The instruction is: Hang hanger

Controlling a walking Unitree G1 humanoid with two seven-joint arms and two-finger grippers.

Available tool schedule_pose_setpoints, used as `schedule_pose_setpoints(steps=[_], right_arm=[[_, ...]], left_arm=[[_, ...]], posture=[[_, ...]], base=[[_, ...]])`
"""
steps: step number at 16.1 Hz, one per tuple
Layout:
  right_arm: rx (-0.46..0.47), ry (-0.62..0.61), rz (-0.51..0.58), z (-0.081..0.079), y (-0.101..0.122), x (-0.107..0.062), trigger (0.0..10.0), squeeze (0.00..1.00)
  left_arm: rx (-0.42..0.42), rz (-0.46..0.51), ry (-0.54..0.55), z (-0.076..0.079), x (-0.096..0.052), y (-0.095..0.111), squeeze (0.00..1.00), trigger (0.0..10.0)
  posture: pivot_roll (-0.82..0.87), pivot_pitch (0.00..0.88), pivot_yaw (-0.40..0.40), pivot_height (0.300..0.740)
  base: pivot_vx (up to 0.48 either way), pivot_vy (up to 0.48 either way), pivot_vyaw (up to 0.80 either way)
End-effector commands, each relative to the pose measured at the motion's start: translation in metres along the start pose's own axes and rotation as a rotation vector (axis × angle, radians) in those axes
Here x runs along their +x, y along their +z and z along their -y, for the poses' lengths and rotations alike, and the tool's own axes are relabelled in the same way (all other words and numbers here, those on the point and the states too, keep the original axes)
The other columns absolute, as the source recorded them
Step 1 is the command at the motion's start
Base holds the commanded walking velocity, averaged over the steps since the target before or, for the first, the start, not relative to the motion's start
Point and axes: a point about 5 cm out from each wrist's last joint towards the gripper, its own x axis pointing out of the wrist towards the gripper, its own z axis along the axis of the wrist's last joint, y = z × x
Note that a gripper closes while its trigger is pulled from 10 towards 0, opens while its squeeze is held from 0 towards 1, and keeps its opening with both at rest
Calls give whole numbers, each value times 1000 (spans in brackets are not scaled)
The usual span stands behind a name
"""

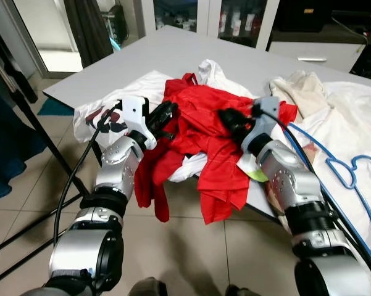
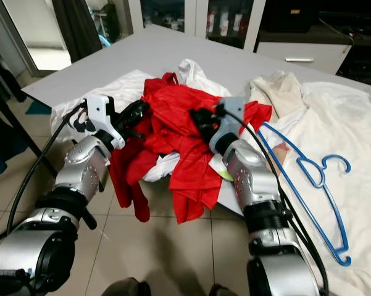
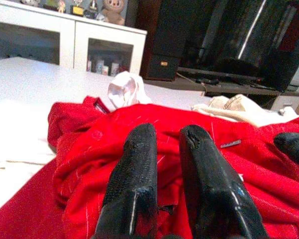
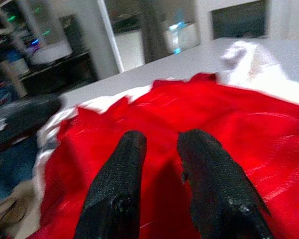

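On the desk (image 1: 173, 52), both hands reached into a red shirt (image 1: 200, 123).

The left hand (image 1: 165, 116) sat at the shirt's left side, its fingers (image 3: 132, 169) a little apart, holding nothing. The right hand (image 1: 229, 118) sat on top of the shirt, fingers (image 4: 201, 154) a little apart too. The blue hanger (image 1: 352, 169) lay right of the shirt on white cloth (image 1: 352, 117).

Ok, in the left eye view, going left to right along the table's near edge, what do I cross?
White printed shirt → left gripper → red shirt → right gripper → cream garment → blue hanger.
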Motion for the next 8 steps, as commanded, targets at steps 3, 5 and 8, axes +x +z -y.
schedule_pose_setpoints(steps=[3,5,8], right_arm=[[-116,151,-97,-15,-7,-2,10000,0],[-165,193,-119,-17,-6,-5,10000,0],[-209,348,-181,-26,-6,-15,10000,0]], left_arm=[[-26,-12,26,7,-11,-12,0,10000],[-6,-4,3,11,-17,-8,0,10000],[29,-4,-12,11,-27,1,0,10000]], posture=[[88,0,7,740],[96,0,5,740],[116,0,-9,740]], base=[[0,0,0],[0,0,0],[0,0,0]])
